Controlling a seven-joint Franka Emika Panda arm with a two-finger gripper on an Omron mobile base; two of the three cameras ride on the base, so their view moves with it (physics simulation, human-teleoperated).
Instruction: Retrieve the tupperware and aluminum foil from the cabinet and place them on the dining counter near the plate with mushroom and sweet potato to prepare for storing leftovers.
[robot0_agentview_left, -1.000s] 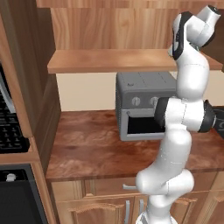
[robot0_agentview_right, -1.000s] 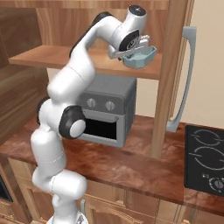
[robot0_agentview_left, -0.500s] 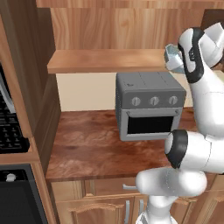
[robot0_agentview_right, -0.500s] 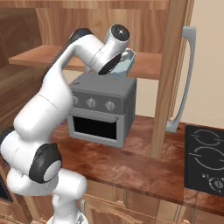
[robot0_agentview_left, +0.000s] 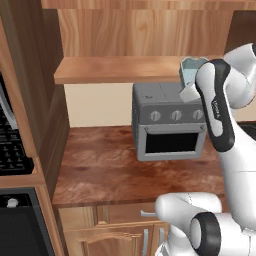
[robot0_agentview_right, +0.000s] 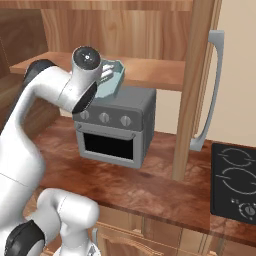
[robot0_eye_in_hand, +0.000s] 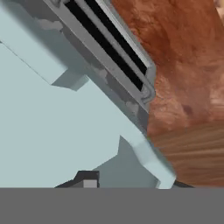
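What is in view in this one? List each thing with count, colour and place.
tub: one, pale blue-teal, tilted, held up in front of the shelf, above the toaster oven
toaster oven: one, grey with three knobs, on the counter under the shelf
shelf: one, light wood, open cabinet above the counter
counter: one, reddish-brown wood grain
cabinet door: one, light wood, open, seen edge-on, with a curved grey handle
cooktop: one, black, right end of the counter
microwave: one, black, at the far left
arm: one, white with dark joints
fingers: dark, closed on the tub
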